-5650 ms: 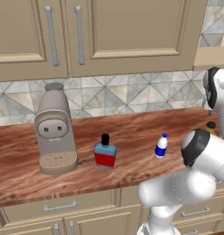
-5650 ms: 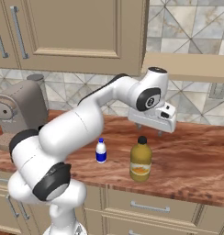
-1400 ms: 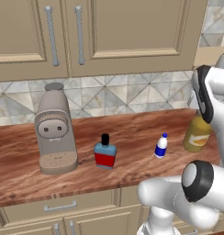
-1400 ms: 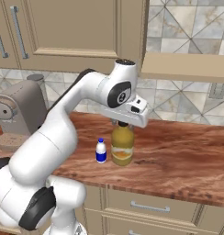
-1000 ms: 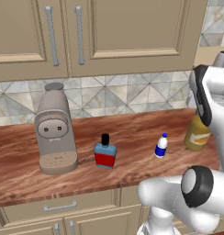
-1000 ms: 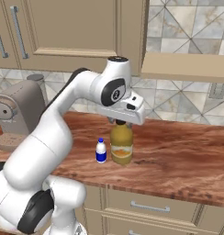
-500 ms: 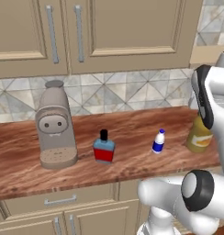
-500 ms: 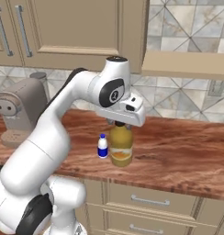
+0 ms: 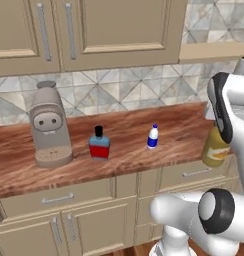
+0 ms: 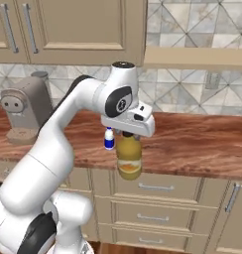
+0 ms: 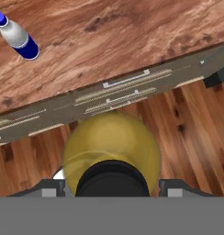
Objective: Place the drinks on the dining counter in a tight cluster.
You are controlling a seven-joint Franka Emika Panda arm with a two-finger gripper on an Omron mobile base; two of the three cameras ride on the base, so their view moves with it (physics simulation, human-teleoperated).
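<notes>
My gripper (image 10: 128, 135) is shut on the neck of the tall amber-yellow bottle (image 10: 129, 159), which hangs upright in the air just off the front edge of the wall counter (image 10: 192, 144). From the hand view the bottle (image 11: 111, 147) sits over drawer fronts and wood floor (image 11: 192, 128). On that counter stand the squat blue flask (image 9: 99, 146) and the tiny white bottle (image 9: 153, 137), a little apart; the white bottle (image 10: 109, 139) is just left of my hand. The amber bottle (image 9: 214, 150) is partly hidden by my arm. The dining counter is out of view.
A grey-brown coffee machine (image 9: 49, 125) stands at the left of the wall counter (image 9: 124, 130). Tan drawers and cabinet doors (image 10: 152, 188) run below the counter, upper cabinets above it. The counter edge (image 11: 109, 98) crosses the hand view.
The whole picture has shifted: the base has backed off from the wall counter. The amber bottle, held in my gripper, has come off the counter past its front edge.
</notes>
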